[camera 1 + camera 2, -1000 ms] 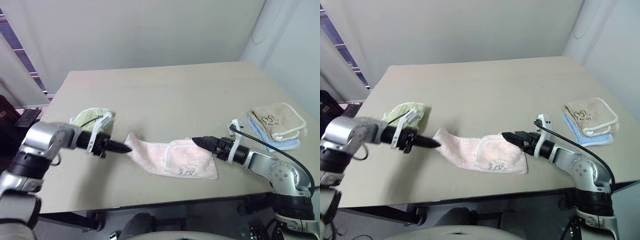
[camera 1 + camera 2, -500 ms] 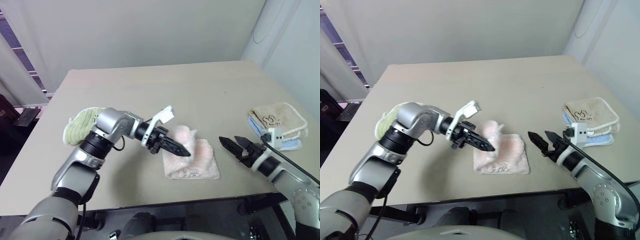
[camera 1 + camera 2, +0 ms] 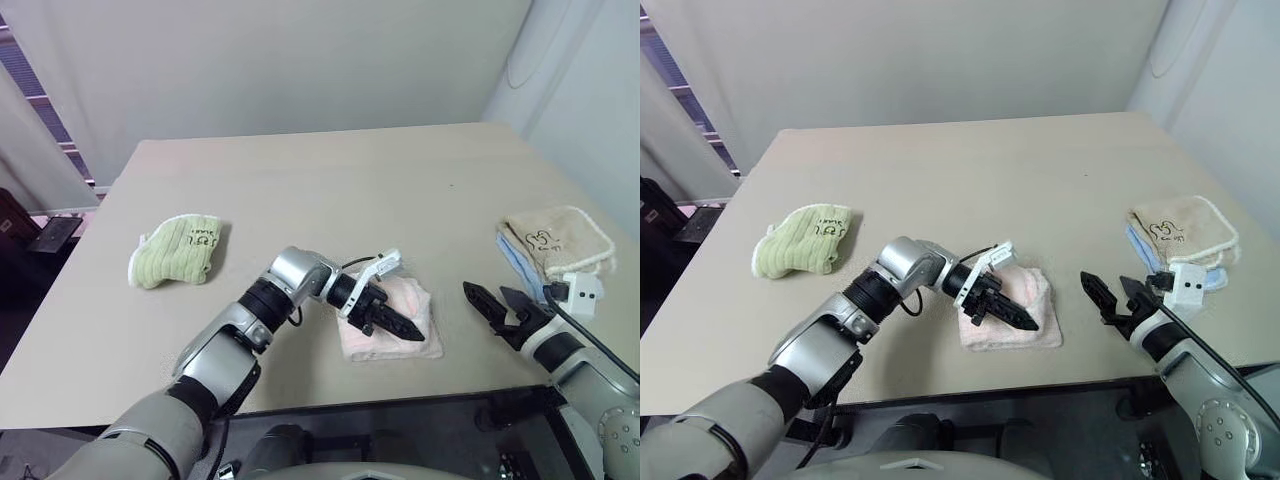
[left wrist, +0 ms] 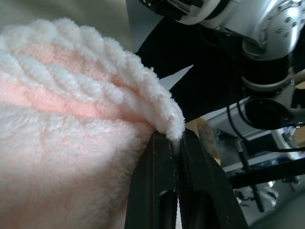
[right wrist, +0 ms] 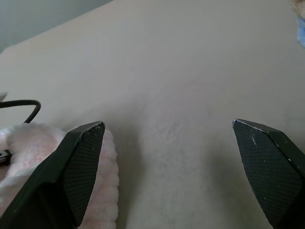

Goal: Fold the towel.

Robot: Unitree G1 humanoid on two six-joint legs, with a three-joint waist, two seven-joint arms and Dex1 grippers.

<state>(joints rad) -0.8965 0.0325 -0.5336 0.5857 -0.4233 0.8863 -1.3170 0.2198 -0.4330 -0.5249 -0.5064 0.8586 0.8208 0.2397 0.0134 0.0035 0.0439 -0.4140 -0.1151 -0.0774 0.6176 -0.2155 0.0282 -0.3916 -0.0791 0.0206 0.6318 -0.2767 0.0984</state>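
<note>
The left gripper [image 3: 1012,315] lies over the folded towel [image 3: 1035,300] near the table's [image 3: 940,170] front edge, fingers seemingly pinching its soft, floppy edge; right gripper [image 3: 1118,300] spread wide beside it.

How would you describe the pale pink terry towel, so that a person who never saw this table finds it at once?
On the beige table, look near the front edge, about the middle. The pale pink terry towel lies there as a small folded square. It is the pink one, with the left gripper on it; the green ribbed towel and the beige-and-blue towel stack lie far to either side.
</note>
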